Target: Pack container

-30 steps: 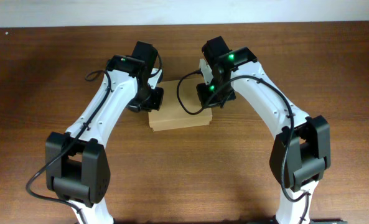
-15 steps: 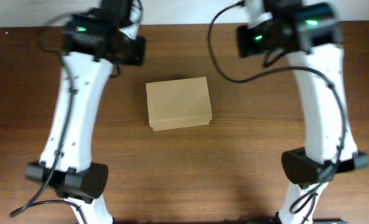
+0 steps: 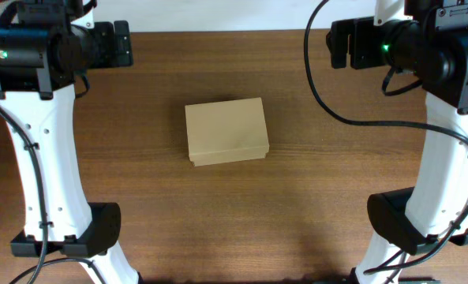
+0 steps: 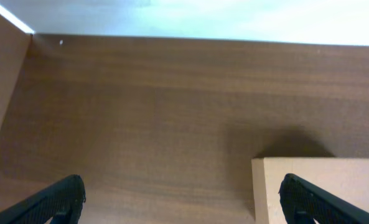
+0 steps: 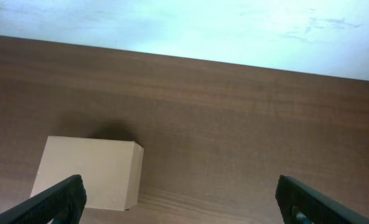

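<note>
The container (image 3: pixel 226 132) is a plain tan cardboard box lying in the middle of the brown table with its flap lid down. It also shows at the lower right of the left wrist view (image 4: pixel 324 174) and the lower left of the right wrist view (image 5: pixel 88 171). My left gripper (image 4: pixel 183 191) hangs high above bare wood to the box's left, open and holding nothing. My right gripper (image 5: pixel 181 190) hangs high to the box's right, equally open and empty. Neither touches the box.
My left arm (image 3: pixel 48 134) rises along the table's left side and my right arm (image 3: pixel 447 142) along the right side. The table's far edge (image 3: pixel 234 31) meets a pale wall. Bare wood surrounds the box.
Both arms have pulled away from the box, up and outwards to the table's sides. Both grippers have gone from shut to wide open. The box has stayed in place.
</note>
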Controlling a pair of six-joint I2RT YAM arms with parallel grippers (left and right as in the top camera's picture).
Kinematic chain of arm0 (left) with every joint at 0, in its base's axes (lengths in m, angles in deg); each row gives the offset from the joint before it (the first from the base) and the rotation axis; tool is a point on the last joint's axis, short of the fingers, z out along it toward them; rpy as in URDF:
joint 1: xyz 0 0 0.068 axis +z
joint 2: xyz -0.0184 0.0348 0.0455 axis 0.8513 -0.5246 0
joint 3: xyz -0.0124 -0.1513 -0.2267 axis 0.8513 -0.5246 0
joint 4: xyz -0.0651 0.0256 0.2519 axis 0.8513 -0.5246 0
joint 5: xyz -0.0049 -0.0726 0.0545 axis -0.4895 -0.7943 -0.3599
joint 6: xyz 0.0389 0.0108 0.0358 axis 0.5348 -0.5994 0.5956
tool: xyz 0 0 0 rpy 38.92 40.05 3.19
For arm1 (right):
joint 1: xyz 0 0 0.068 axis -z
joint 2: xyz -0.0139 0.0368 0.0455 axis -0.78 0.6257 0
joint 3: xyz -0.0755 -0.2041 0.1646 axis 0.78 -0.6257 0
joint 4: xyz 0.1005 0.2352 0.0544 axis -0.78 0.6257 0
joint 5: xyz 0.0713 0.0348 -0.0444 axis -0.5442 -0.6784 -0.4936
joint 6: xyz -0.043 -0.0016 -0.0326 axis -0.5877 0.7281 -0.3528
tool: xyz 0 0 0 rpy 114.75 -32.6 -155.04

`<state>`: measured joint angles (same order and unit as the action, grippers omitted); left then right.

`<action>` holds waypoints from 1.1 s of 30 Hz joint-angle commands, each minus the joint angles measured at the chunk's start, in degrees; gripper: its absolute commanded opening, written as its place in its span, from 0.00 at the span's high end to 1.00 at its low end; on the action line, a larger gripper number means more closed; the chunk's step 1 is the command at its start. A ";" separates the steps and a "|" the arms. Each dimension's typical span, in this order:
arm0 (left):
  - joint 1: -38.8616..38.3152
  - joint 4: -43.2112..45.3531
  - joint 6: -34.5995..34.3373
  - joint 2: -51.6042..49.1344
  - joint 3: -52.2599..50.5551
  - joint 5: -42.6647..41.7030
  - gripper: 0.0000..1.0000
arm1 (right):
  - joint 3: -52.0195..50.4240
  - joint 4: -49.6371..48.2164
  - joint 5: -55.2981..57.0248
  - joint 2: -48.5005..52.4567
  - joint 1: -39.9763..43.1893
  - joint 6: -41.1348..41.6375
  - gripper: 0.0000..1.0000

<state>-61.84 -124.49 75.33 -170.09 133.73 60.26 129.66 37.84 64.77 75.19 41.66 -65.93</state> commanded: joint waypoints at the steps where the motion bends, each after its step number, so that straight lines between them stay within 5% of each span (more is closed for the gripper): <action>1: 0.22 -0.59 -0.15 -0.04 -0.04 0.59 0.00 | 0.15 0.35 0.70 0.28 0.26 -0.22 0.01; 22: 0.13 -1.27 -0.15 -0.04 -0.04 0.42 0.00 | 0.15 0.35 -1.42 0.24 0.28 -0.20 0.01; 33: 0.28 -1.27 -0.15 -0.04 -0.04 0.42 0.00 | -6.32 -6.34 4.68 -14.19 0.37 -0.24 0.01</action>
<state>-61.76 -125.58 75.33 -170.09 133.73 60.24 127.06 33.75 66.52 68.94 41.66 -65.98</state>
